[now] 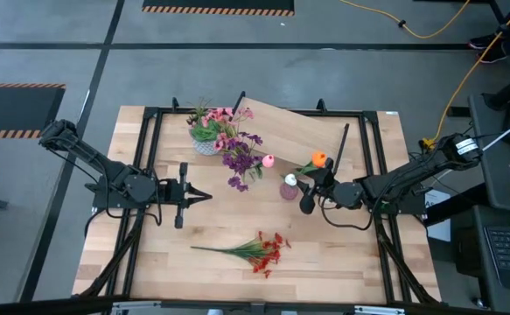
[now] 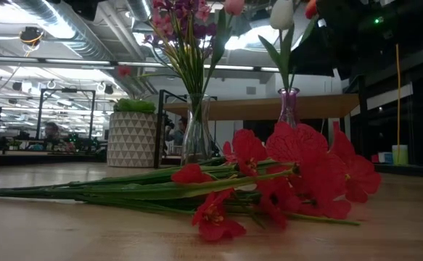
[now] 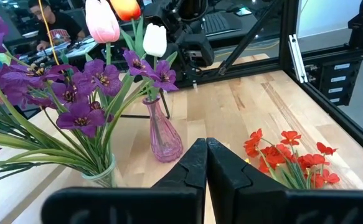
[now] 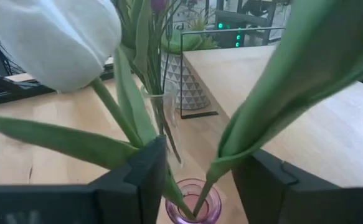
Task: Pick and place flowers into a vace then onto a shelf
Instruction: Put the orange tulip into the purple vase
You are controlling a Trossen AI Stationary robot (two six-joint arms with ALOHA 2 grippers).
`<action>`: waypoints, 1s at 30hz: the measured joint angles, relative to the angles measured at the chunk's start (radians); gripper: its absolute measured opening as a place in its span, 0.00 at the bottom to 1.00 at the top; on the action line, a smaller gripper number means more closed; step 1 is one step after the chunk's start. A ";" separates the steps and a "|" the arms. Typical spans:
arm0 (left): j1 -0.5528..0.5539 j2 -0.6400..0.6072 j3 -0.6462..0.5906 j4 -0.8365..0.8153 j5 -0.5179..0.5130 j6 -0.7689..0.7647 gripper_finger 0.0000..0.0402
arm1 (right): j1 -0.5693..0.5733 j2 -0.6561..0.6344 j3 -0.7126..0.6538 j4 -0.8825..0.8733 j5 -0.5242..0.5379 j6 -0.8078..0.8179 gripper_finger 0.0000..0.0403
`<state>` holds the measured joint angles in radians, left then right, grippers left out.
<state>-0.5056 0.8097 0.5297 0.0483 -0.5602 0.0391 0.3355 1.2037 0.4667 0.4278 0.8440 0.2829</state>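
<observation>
A small pink glass vase (image 4: pixel 193 205) stands mid-table and holds single white (image 4: pixel 56 37) and orange (image 1: pixel 319 159) blooms upright. My right gripper (image 4: pixel 207 149) is open just above the vase's mouth, one finger on either side of the stems. Purple sprays (image 1: pixel 241 162) stand in a clear vase (image 2: pixel 195 130) to its left. A red-orange bunch (image 1: pixel 259 249) lies flat on the table near the front edge. My left gripper (image 1: pixel 204 196) hovers shut, left of the vases, holding nothing. The shelf (image 1: pixel 298 131) stands at the back. My right gripper comes in about level from the table's right, just above the pink vase's mouth. The white bloom's stem (image 4: pixel 116 115) passes behind one finger (image 4: pixel 147 177). I cannot tell whether stem and finger touch. The stems stand in the vase on their own.
A white patterned pot (image 1: pixel 206 143) with a green plant stands at the back left, beside the shelf. A black frame (image 1: pixel 150 157) borders the table. There is bare wood in front of the left gripper and to the right of the red bunch.
</observation>
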 joint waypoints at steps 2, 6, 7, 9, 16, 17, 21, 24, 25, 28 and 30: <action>0.000 0.000 0.000 0.000 0.000 0.000 0.00 | 0.000 0.000 0.000 0.000 0.000 0.000 0.45; 0.000 0.000 0.000 0.000 0.000 0.000 0.01 | 0.011 -0.009 0.009 -0.012 -0.020 0.001 0.48; 0.000 0.000 0.000 0.000 0.000 0.000 0.01 | 0.015 -0.009 0.017 -0.015 -0.022 0.001 0.48; 0.000 0.000 0.000 0.000 0.000 0.000 0.02 | 0.023 -0.009 0.042 -0.063 -0.023 0.001 0.47; 0.000 0.000 0.000 0.000 0.002 0.000 0.01 | 0.023 -0.009 0.187 -0.476 -0.026 0.159 0.43; 0.000 0.000 0.000 0.000 0.003 0.000 0.01 | 0.023 -0.009 0.205 -0.525 -0.027 0.184 0.43; 0.000 0.000 0.000 0.000 0.003 0.000 0.01 | 0.032 -0.009 0.264 -0.660 -0.026 0.241 0.44; 0.000 0.000 0.000 -0.001 0.003 0.000 0.01 | 0.050 -0.009 0.307 -0.755 -0.029 0.293 0.44; 0.000 0.000 0.000 -0.001 0.003 0.000 0.02 | 0.057 -0.009 0.321 -0.783 -0.031 0.313 0.44; 0.000 0.000 0.000 -0.004 0.005 0.000 0.02 | 0.085 -0.009 0.355 -0.865 -0.034 0.373 0.44; 0.000 0.000 0.000 -0.012 0.005 0.000 0.02 | 0.107 -0.009 0.378 -0.912 -0.033 0.421 0.44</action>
<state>-0.5060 0.8097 0.5297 0.0359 -0.5556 0.0391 0.4427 1.1946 0.8450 -0.4838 0.8106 0.7034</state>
